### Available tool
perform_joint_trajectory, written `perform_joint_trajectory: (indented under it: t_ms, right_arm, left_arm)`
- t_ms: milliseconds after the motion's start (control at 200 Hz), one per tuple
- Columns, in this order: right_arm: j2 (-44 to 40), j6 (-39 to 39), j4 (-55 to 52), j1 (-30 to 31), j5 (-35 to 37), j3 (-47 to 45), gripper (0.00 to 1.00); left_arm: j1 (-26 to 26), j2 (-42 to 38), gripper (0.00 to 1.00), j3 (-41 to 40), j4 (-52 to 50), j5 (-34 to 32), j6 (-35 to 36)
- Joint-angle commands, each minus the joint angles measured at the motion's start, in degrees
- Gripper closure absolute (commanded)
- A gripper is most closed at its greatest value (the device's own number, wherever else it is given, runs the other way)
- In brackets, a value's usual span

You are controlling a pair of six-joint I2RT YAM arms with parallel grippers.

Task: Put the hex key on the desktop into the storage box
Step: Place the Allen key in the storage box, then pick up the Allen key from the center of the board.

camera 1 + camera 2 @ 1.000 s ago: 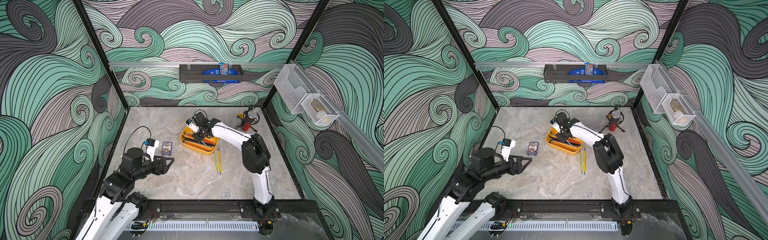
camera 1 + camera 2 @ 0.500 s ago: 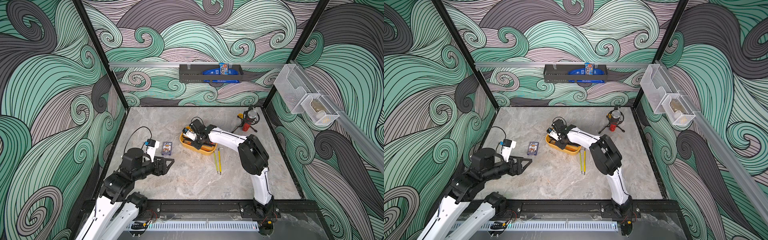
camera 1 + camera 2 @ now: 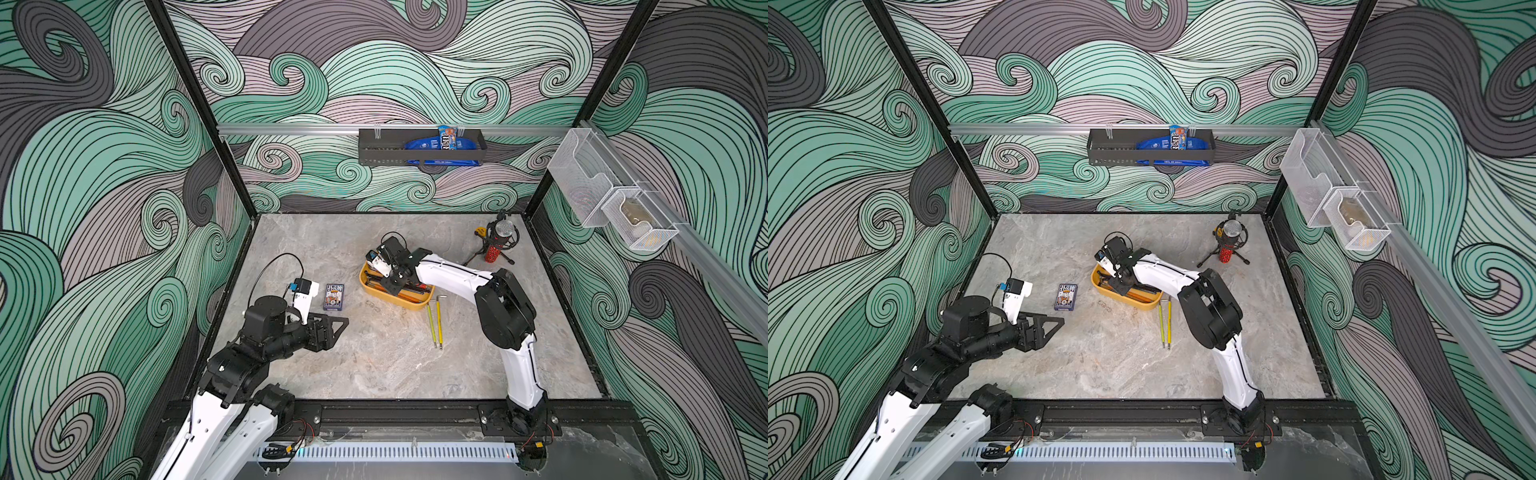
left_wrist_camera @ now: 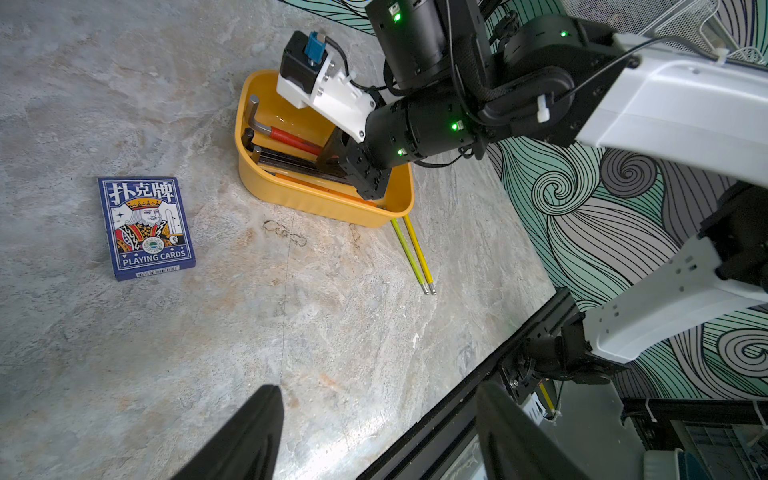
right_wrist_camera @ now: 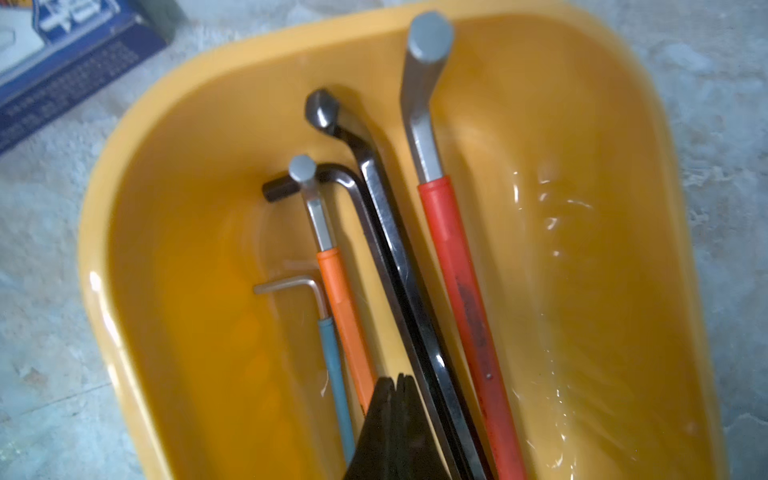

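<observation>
Right wrist: right gripper (image 5: 397, 384) pressed together over hex keys (image 5: 453, 270); left gripper (image 4: 378, 388) spread.

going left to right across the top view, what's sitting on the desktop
playing card box → storage box → two yellow-sleeved hex keys → microphone on its tripod

grey marble desktop (image 3: 374, 365), yellow storage box (image 3: 390, 300), card pack (image 3: 334, 296), two hex keys (image 4: 418, 253), microphone (image 3: 494, 249)
</observation>
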Motion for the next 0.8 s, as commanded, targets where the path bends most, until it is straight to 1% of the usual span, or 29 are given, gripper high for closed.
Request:
perform_joint_trajectory:
  t_ms: [0, 75, 185, 260, 390, 440, 520, 595, 715, 795]
  right_arm:
    - [-5.93, 6.60, 1.35, -1.22, 2.44, 1.16, 0.89]
    - [-9.51, 9.97, 2.35, -2.36, 2.50, -0.32, 0.86]
    - [-15.00, 16.95, 2.82, -4.73, 2.84, -3.49, 0.85]
    - [-18.90, 23.18, 2.68, -7.03, 4.37, -7.02, 0.86]
    - [-26.57, 30.56, 2.77, -12.13, 2.52, -15.39, 0.86]
    - [-29.29, 32.01, 2.68, -13.79, 1.80, -18.64, 0.82]
    - [-33.76, 33.78, 2.51, -15.61, 2.14, -23.61, 0.63]
    - [-37.34, 35.67, 1.00, -16.88, 3.40, -27.13, 0.53]
    - [-39.84, 40.38, -3.00, -18.78, 3.53, -31.80, 0.52]
    - [-39.93, 42.72, -3.81, -19.39, 2.08, -35.20, 0.55]
  left_arm:
    - [-0.28, 0.44, 0.24, 1.56, -0.02, 0.24, 0.66]
    - [-0.28, 0.37, 0.24, 1.67, 0.01, -0.02, 0.69]
    - [-0.20, 0.26, 0.24, 1.74, 0.12, -0.39, 0.60]
    - [-0.22, 0.18, 0.24, 1.69, 0.20, -0.72, 0.57]
    - [-0.20, 0.22, 0.24, 1.75, 0.53, -1.23, 0.56]
    - [-0.24, 0.31, 0.24, 1.78, 0.61, -1.38, 0.50]
    - [-0.26, 0.50, 0.24, 1.70, 0.65, -1.68, 0.53]
    - [-0.24, 0.36, 0.24, 1.65, 0.72, -2.03, 0.37]
    - [-0.22, 0.18, 0.24, 1.31, 0.91, -2.22, 0.24]
    - [-0.28, 0.00, 0.24, 1.12, 0.99, -2.22, 0.20]
